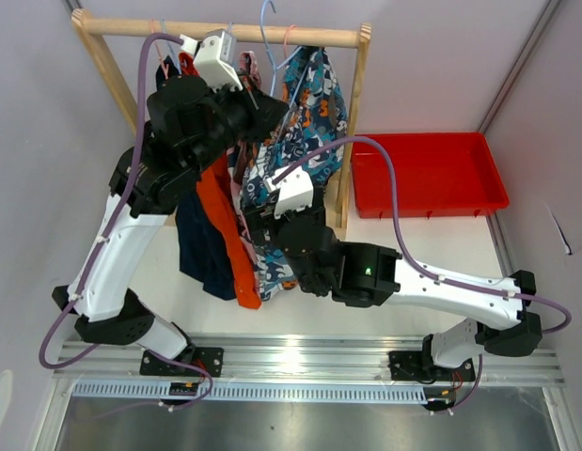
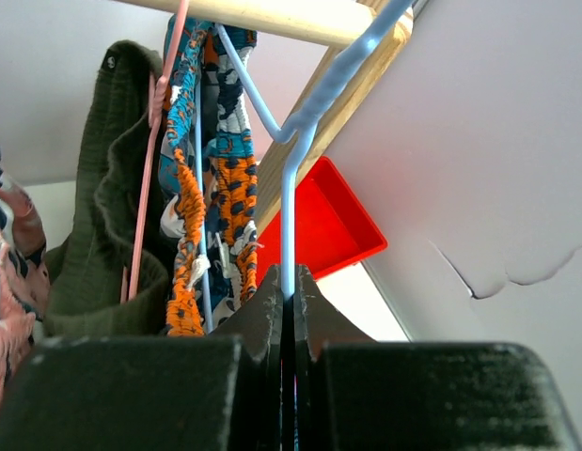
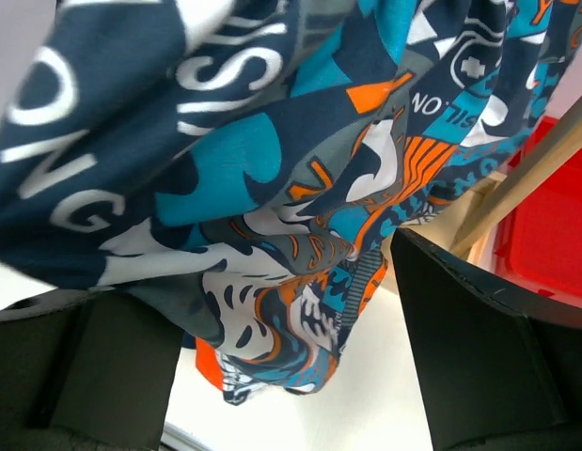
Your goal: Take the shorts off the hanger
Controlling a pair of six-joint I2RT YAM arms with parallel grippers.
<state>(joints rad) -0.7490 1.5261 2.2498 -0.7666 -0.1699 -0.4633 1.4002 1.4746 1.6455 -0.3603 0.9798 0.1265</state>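
Two-arm grasp step: left end effector [image 2: 288, 301] clamped on pale-blue wire hanger [image 2: 287, 207]; right end effector [image 3: 291, 362] gaping, straddling hanger-hung navy cartoon-print cloth shorts [image 3: 225, 141]. Next, prob.: cloth gripped, pulled off.

The other shorts [image 1: 316, 99] hang on hangers [image 2: 287, 211] side by side from the rail [image 1: 121, 26] — the tray [image 1: 432, 209] lies on the table [image 1: 441, 252], right of the rack [image 1: 358, 94].
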